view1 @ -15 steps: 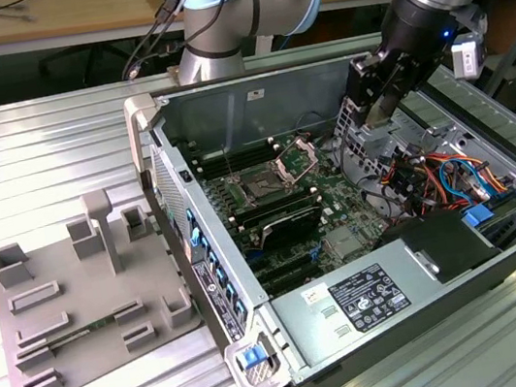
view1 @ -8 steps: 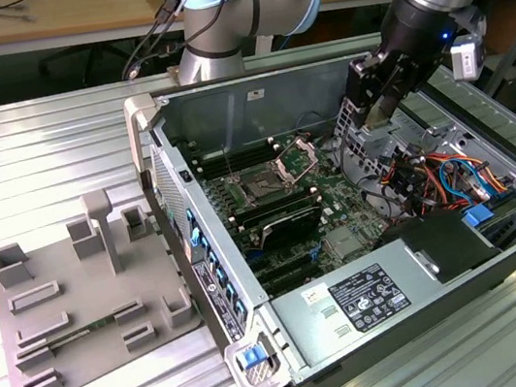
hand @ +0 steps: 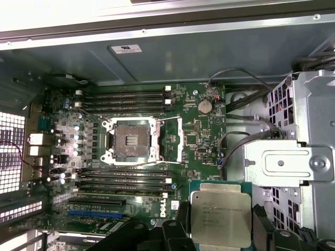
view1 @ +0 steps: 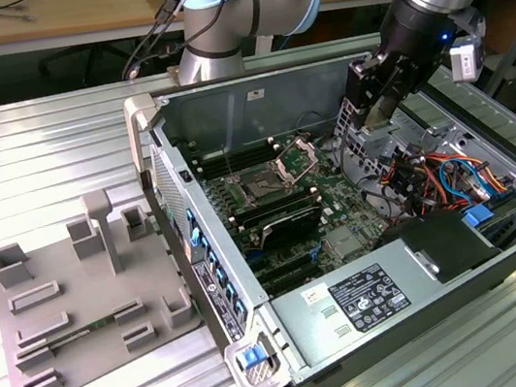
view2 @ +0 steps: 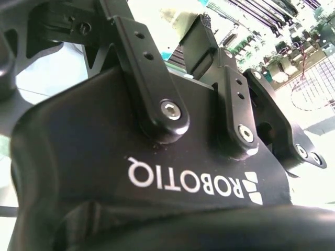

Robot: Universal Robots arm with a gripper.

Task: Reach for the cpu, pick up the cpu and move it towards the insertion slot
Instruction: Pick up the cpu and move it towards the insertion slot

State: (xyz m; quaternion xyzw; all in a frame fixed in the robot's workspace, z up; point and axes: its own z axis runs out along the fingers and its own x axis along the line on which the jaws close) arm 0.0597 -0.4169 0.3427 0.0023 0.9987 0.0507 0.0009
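Silver-topped cpu (hand: 220,218) is clamped in the gripper (view1: 374,108), held up inside the case (view1: 156,121), well clear of the insertion slot (hand: 128,139). I read the risk as tilt: a slipped or skewed chip could bend the socket's contacts.

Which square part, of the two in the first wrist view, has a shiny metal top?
The cpu, between the gripper's fingers; the insertion slot has a dark centre inside its frame.

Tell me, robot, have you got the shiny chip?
Gripper shut on flat square silver-topped cpu. Held above the green motherboard, off to one side of open silver-framed insertion slot. Nothing between them.
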